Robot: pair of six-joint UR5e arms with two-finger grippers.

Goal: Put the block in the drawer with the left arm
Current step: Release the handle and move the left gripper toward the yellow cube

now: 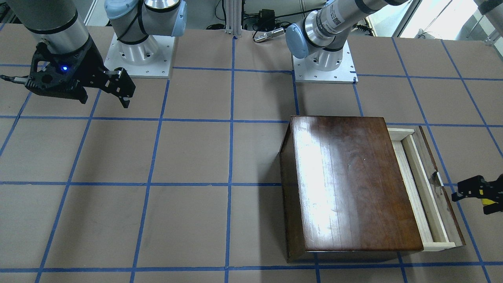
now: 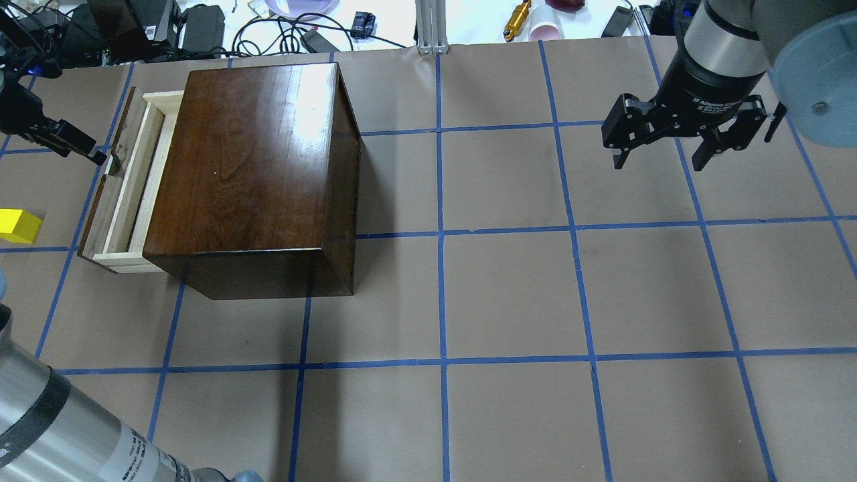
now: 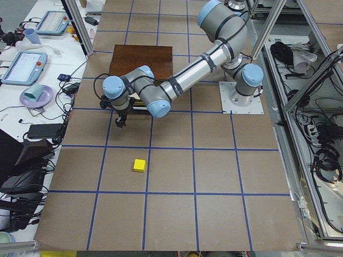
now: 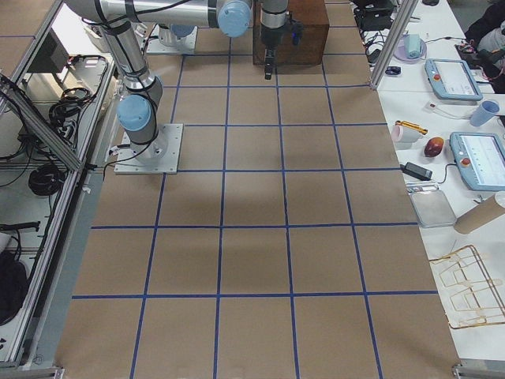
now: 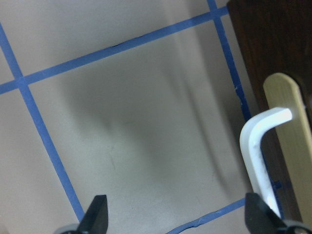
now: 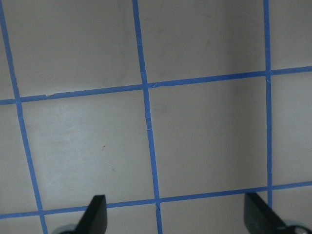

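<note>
White print (image 2: 713, 102), partly readable as "Adaptive", on black body of right tool (image 2: 658, 162)

The drawer (image 2: 124, 194) stands only partly out of the cabinet (image 2: 254, 167), so just a narrow slot opens upward. Its white handle (image 5: 256, 146) juts outward. Around the block (image 2: 19, 225), the table (image 2: 502, 294) lies bare.

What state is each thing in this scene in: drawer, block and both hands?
Drawer: partly pulled out, nothing visible inside.
Block: on the table, outside the drawer.
Left hand: open, beside the drawer handle, empty.
Right hand: open, empty, above the table.
</note>
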